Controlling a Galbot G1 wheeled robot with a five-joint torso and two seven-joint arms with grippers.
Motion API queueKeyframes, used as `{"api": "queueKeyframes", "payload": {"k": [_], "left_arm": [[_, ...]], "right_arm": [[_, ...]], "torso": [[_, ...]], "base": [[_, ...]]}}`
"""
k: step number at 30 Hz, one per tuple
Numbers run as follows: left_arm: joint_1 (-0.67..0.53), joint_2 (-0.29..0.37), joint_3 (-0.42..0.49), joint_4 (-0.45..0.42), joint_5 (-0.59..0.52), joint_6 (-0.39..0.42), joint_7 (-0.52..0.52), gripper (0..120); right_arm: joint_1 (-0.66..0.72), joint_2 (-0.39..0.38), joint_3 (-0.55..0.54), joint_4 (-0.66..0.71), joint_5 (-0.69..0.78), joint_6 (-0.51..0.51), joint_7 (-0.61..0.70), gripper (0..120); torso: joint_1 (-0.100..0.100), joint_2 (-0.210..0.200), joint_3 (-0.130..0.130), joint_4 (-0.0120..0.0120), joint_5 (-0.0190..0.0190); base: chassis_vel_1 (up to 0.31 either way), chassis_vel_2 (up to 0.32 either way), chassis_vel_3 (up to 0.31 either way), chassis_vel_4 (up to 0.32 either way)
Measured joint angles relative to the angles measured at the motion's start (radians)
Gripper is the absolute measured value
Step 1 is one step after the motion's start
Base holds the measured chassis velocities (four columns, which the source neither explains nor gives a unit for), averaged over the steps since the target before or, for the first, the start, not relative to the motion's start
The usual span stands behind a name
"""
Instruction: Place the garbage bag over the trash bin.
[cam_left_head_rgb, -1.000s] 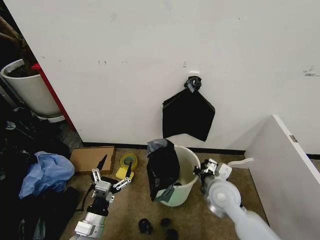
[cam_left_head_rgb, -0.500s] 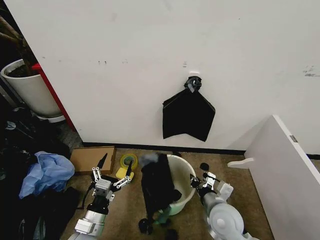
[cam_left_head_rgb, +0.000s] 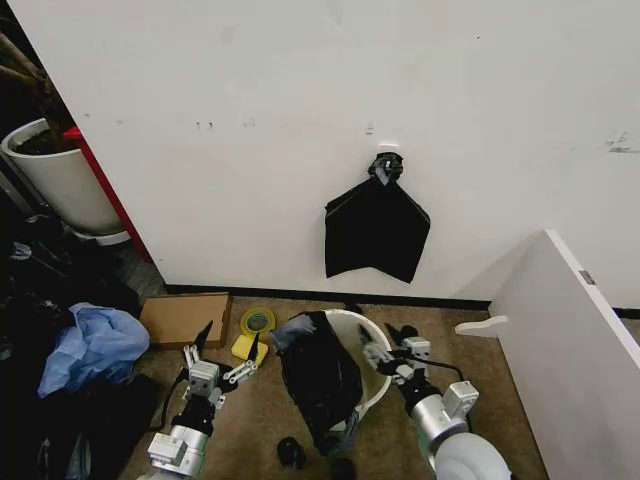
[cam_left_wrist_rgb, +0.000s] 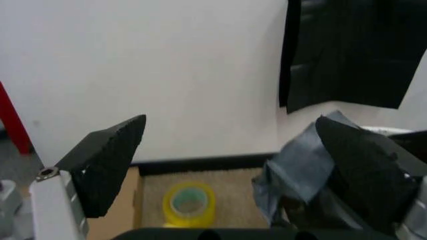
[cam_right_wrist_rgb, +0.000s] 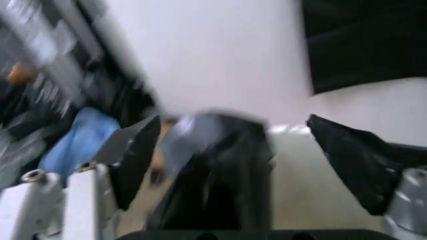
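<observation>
The garbage bag (cam_left_head_rgb: 320, 380) is draped over the left rim of the trash bin (cam_left_head_rgb: 372, 345), held by neither gripper, so a slide to the floor is judged likely. The right gripper (cam_left_head_rgb: 385, 350) is spread at the bin's right rim. The left gripper (cam_left_head_rgb: 222, 345), also spread, is idle nearby; a tape roll (cam_left_wrist_rgb: 189, 202) is shown close in its wrist view.

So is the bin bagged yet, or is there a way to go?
Partly. The garbage bag hangs draped over the near side of the trash bin, but most of the white rim is bare. The right tool is open at the right side of the rim; the left tool is open beside the bin, holding nothing. Left: spreading the bag's mouth around the whole rim.
</observation>
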Motion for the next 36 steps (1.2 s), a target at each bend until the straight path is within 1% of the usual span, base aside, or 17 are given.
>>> {"api": "queueKeyframes", "payload": {"k": [2,3,7,9,12,15,17,18,21,23,24,26,28,29,32,34,36], "left_arm": [[0.002,0.0,0.001,-0.005,-0.004,0.011,0.004,100],[0.002,0.0,0.001,-0.005,-0.004,0.011,0.004,100],[0.005,0.0,0.001,-0.017,-0.001,0.031,0.002,100],[0.004,-0.001,0.003,-0.018,0.0,0.037,-0.002,100],[0.0,-0.003,0.007,-0.023,-0.015,0.053,-0.011,100],[-0.008,-0.004,0.017,-0.047,-0.068,0.124,-0.068,100],[-0.015,-0.002,0.024,-0.075,-0.137,0.199,-0.104,100],[-0.015,-0.002,0.024,-0.075,-0.137,0.199,-0.104,100],[-0.041,-0.002,0.032,-0.106,-0.225,0.281,-0.133,100],[-0.066,-0.006,0.035,-0.111,-0.251,0.307,-0.14,100],[-0.066,-0.006,0.035,-0.111,-0.251,0.307,-0.14,100],[-0.076,-0.006,0.034,-0.111,-0.254,0.314,-0.14,100],[-0.078,-0.003,0.031,-0.111,-0.254,0.316,-0.14,100],[-0.077,-0.001,0.029,-0.11,-0.254,0.317,-0.14,100],[-0.073,0.0,0.024,-0.105,-0.253,0.316,-0.14,100],[-0.073,-0.001,0.023,-0.104,-0.252,0.315,-0.141,100],[-0.072,-0.003,0.023,-0.101,-0.25,0.314,-0.142,100]], "right_arm": [[0.025,-0.017,-0.011,-0.003,-0.039,-0.086,-0.006,86],[0.025,-0.017,-0.011,-0.003,-0.039,-0.086,-0.006,86],[0.067,-0.028,-0.045,0.002,-0.074,-0.191,0.055,69],[0.081,-0.02,-0.056,-0.001,-0.111,-0.215,0.093,61],[0.092,-0.007,-0.064,-0.012,-0.137,-0.229,0.138,52],[0.093,0.0,-0.06,-0.018,-0.144,-0.265,0.16,39],[0.087,-0.006,-0.049,-0.018,-0.152,-0.288,0.149,30],[0.087,-0.006,-0.049,-0.018,-0.152,-0.288,0.149,30],[0.075,-0.012,-0.045,-0.009,-0.153,-0.318,0.15,19],[0.068,-0.009,-0.05,-0.002,-0.154,-0.323,0.166,9],[0.068,-0.009,-0.05,-0.002,-0.154,-0.323,0.166,9],[0.066,0.001,-0.055,0.001,-0.156,-0.32,0.179,1],[0.065,0.006,-0.058,0.001,-0.171,-0.301,0.183,0],[0.065,0.006,-0.059,0.001,-0.182,-0.291,0.183,3],[0.066,0.004,-0.064,0.001,-0.211,-0.267,0.182,16],[0.067,0.004,-0.065,0.001,-0.22,-0.262,0.18,19],[0.07,0.003,-0.067,0.003,-0.231,-0.261,0.173,29]], "torso": [[0.0,0.0,0.0,0.0,0.0001],[0.0,0.0,0.0,0.0,0.0001],[0.0,0.0,0.0,0.0,0.0001],[0.0,0.0,0.0,0.0,0.0],[0.0,0.0,0.0,0.0,0.0001],[0.0,0.0,0.0,0.0,0.0001],[0.0,0.0,0.0,0.0,0.0001],[0.0,0.0,0.0,0.0,0.0001],[0.0,0.0,0.0,-0.0002,0.0001],[0.0,0.0,0.0,-0.0002,-0.0001],[0.0,0.0,0.0,-0.0002,-0.0001],[0.0,0.0,0.0,-0.0002,0.0001],[0.0,0.0,0.0,-0.0002,0.0],[0.0,0.0,0.0,-0.0001,0.0001],[0.0,0.0,0.0,-0.0001,0.0],[0.0,0.0,0.0,-0.0001,0.0001],[0.0,0.0,0.0,-0.0001,0.0]], "base": [[0.0,0.0,0.0,0.0],[0.0,0.0,0.0,0.0],[0.0,0.0,0.0,0.0],[0.0,0.0,0.0,0.0],[0.0,0.0,0.0,0.0],[0.0,0.0,0.0,0.0],[0.0,0.0,0.0,0.0],[0.0,0.0,0.0,0.0],[0.0,0.0,0.0,0.0],[0.0,0.0,0.0,0.0],[0.0,0.0,0.0,0.0],[0.0,0.0,0.0,0.0],[0.0,0.0,0.0,0.0],[0.0,0.0,0.0,0.0],[0.0,0.0,0.0,0.0],[0.0,0.0,0.0,0.0],[0.0,0.0,0.0,0.0]]}}
